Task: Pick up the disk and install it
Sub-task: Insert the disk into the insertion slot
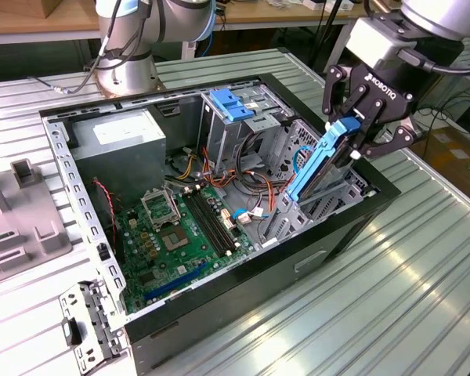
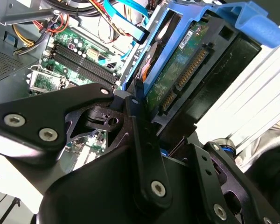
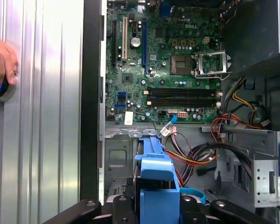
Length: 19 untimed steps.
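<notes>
Disk (image 1: 317, 164) tilts at the open computer case's (image 1: 243, 290) right end in the exterior view; we see the gripper (image 1: 351, 141), fingers clamped on it.

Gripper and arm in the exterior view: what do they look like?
The gripper is black, with linked bar fingers and white lettering on its body. The arm is silver-grey tubing with a blue joint ring, and dark cables run beside its base.

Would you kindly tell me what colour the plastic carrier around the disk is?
Bright blue; the disk carrier shows best in the exterior view.
</notes>
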### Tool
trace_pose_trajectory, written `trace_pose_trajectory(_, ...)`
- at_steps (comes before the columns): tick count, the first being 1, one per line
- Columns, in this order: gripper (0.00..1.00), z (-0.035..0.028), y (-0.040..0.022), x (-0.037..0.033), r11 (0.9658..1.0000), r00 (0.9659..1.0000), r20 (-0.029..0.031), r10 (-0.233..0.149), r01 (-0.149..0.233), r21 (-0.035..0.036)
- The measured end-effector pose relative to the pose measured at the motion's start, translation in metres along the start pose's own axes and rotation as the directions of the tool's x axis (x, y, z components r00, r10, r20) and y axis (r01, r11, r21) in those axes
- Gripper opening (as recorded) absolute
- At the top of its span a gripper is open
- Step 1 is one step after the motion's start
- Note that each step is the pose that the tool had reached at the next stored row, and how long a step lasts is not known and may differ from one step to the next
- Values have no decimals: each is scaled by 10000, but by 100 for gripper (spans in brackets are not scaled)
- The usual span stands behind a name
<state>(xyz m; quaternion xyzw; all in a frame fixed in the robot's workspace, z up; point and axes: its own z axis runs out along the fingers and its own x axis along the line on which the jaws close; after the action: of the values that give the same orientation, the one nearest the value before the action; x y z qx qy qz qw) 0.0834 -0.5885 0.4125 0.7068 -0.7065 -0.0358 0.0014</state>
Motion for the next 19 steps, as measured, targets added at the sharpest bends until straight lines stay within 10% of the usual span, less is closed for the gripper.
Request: trace_pose_trajectory(19, 36, 90, -5, 5, 10000, 10000, -1, 0, 0, 0)
